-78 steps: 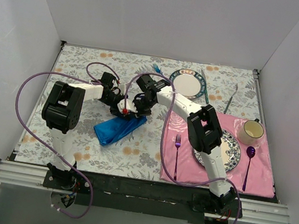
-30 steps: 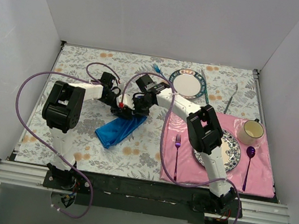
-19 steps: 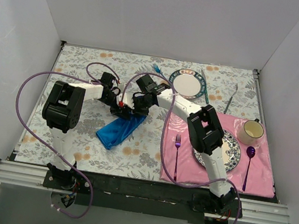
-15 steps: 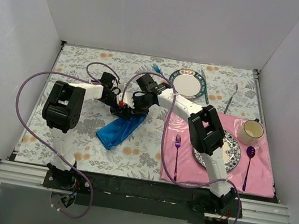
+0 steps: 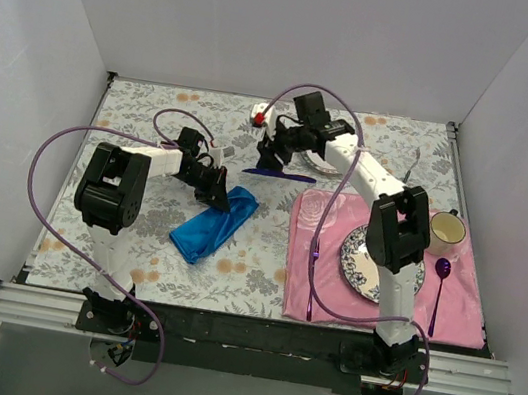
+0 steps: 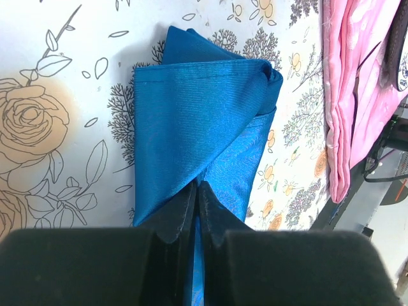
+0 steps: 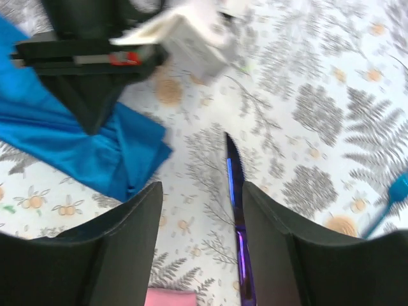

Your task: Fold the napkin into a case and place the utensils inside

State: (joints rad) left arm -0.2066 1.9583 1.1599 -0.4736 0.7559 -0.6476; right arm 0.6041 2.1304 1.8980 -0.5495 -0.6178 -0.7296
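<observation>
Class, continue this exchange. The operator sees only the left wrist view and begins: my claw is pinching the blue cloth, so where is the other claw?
Observer: The right claw hangs beyond the far end of the bright blue cloth napkin.
Operator: Is it holding anything?
Observer: No. It is open, and a slim dark purple knife lies between its fingers in the right wrist view.
Operator: Is the fork nearby?
Observer: Part of a light-blue plastic fork shows at that view's right edge.
</observation>
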